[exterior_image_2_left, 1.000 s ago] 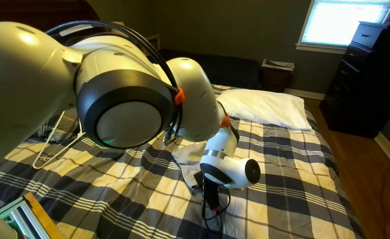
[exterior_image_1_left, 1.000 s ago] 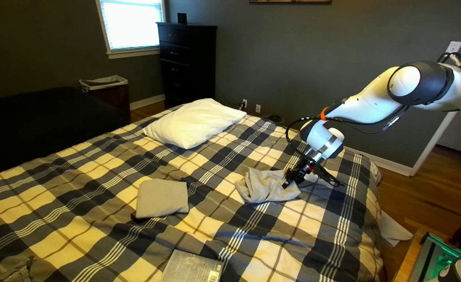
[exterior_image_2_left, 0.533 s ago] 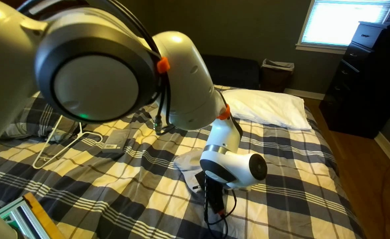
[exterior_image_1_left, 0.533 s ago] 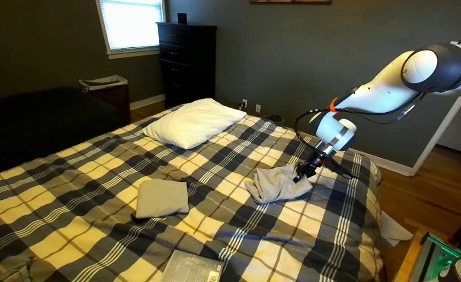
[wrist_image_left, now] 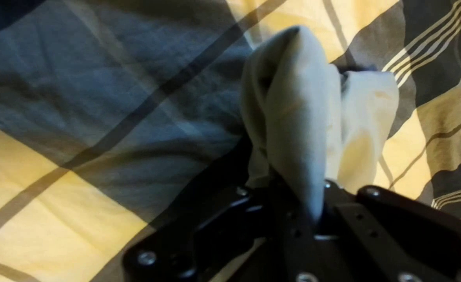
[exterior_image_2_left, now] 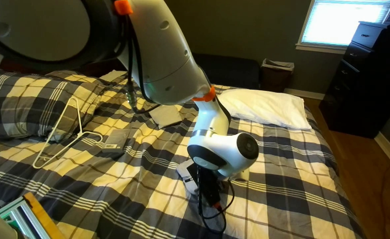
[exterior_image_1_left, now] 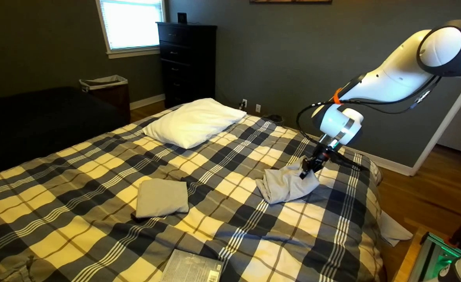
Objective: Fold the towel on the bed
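Currently I see the plaid bed (exterior_image_1_left: 222, 223), white pillow (exterior_image_1_left: 195, 123) at its far side, dark dresser (exterior_image_1_left: 187, 66) beyond. Right of centre in an exterior view, my jaws pinch the towel (exterior_image_1_left: 286, 186), farther right than a second ago.

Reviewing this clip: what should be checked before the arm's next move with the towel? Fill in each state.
1. Grip, tool shut on the towel: ok; the wrist view shows fabric pinched in it.
2. Shape, towel squared up: not ok; it is rumpled and bunched.
3. Spacing, flat grey cloth apart from the towel: ok; plaid of the bed shows between.
4. Spacing, white pillow apart from tool and towel: ok.
5. Underside, lower layers smooth: cannot tell; hidden.
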`<state>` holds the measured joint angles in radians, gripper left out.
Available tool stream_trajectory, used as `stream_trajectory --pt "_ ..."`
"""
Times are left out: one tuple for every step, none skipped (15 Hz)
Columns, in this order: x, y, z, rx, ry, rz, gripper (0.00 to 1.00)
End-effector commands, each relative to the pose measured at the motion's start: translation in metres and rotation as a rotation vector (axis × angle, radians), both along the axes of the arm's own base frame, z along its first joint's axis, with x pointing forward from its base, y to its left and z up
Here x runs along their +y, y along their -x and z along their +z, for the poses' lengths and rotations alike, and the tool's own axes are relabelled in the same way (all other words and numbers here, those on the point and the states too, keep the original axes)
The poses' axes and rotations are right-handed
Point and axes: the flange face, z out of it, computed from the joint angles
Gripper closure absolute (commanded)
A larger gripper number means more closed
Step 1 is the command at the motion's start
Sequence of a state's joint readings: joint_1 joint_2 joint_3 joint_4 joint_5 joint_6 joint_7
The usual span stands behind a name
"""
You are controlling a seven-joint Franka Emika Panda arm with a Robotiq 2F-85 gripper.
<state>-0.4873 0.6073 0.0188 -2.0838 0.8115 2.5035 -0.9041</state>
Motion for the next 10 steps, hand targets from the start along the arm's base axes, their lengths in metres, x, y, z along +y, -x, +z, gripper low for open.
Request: stream_trajectory --pt "0.06 -0.028 -0.014 0.063 0.091 0.056 0.98" --pt "0.078 -0.039 -0.019 0.077 0.134 0.063 0.98" --pt "0.095 -0.051 -0.024 0.08 0.179 0.069 0.98" --pt "0.113 -0.06 -0.027 0.089 0.227 0.084 0.98" --pt "0.128 -0.068 -0.03 0.093 0.292 0.094 0.98" --pt "0.142 -0.074 -0.033 0.094 0.341 0.096 0.98" --pt "0.152 -0.08 -0.032 0.104 0.4 0.099 0.98" --pt "0.161 -0.084 -0.033 0.117 0.451 0.091 0.76" --pt "0.166 -0.088 -0.035 0.136 0.5 0.085 0.68" --pt "0.169 -0.091 -0.034 0.161 0.547 0.081 0.63"
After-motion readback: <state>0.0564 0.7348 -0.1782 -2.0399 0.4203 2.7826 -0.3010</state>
